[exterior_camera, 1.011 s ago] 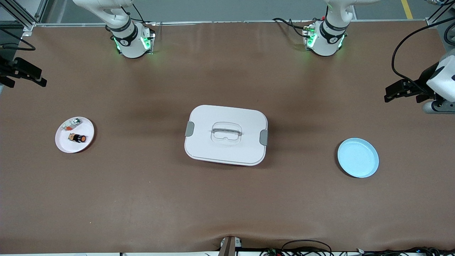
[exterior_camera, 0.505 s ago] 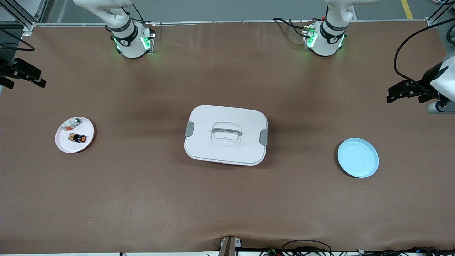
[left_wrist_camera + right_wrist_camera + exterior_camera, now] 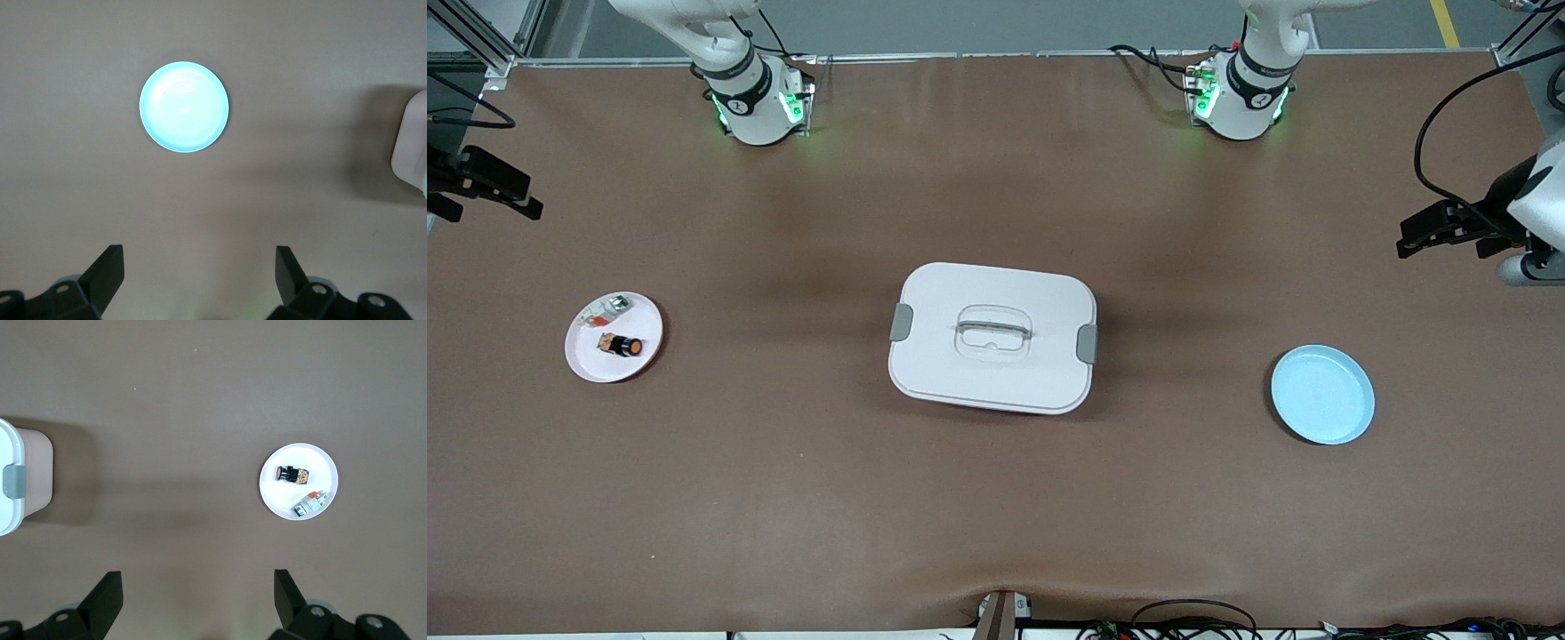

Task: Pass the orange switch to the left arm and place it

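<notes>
Front view: the orange switch (image 3: 623, 345) is lying on a pink plate (image 3: 645, 351) at the right arm's end of the brown surface (image 3: 996, 498), with the white box (image 3: 992, 373) sitting in the middle.

Left wrist view: the left gripper (image 3: 199, 275) is hanging high over a blue plate (image 3: 184, 107), fingers (image 3: 107, 270) spread wide.

Right wrist view: the right gripper (image 3: 197, 597) is hanging over bare surface near the pink plate, fingers (image 3: 288, 590) spread, holding nothing.

The box (image 3: 992, 337) sits mid-table, blocking the straight line between the pink plate (image 3: 591, 360) and the blue plate (image 3: 1323, 395); bare table all around it.
</notes>
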Action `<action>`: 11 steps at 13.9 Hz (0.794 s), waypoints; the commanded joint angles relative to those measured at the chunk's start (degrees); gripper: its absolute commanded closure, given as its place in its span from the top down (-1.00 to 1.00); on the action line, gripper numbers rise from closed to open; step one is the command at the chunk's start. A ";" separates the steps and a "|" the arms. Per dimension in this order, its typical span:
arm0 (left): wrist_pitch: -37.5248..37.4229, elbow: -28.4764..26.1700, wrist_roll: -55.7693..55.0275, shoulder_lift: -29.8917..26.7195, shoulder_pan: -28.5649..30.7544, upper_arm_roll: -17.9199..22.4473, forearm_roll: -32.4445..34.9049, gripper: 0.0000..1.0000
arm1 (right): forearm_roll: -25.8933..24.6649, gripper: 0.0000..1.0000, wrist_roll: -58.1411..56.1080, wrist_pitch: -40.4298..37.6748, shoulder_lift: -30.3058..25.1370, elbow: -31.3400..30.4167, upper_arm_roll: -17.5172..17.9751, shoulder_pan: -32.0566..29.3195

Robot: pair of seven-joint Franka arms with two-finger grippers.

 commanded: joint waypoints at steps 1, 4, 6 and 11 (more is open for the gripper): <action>0.06 0.96 0.13 0.38 0.09 0.04 -0.71 1.00 | -0.58 1.00 -0.05 0.55 -1.26 -1.23 0.46 -0.59; 0.06 0.96 0.04 0.38 0.09 0.04 -0.80 1.00 | -0.49 1.00 0.04 0.46 -1.26 -1.14 0.46 -0.50; 0.06 0.96 0.04 0.38 0.18 0.04 -0.80 1.00 | -0.49 1.00 -0.05 0.37 -1.09 -0.61 0.46 -0.59; 0.06 0.96 0.04 0.38 0.27 0.04 -0.89 1.00 | -0.49 1.00 0.04 0.55 0.05 1.67 0.46 -0.85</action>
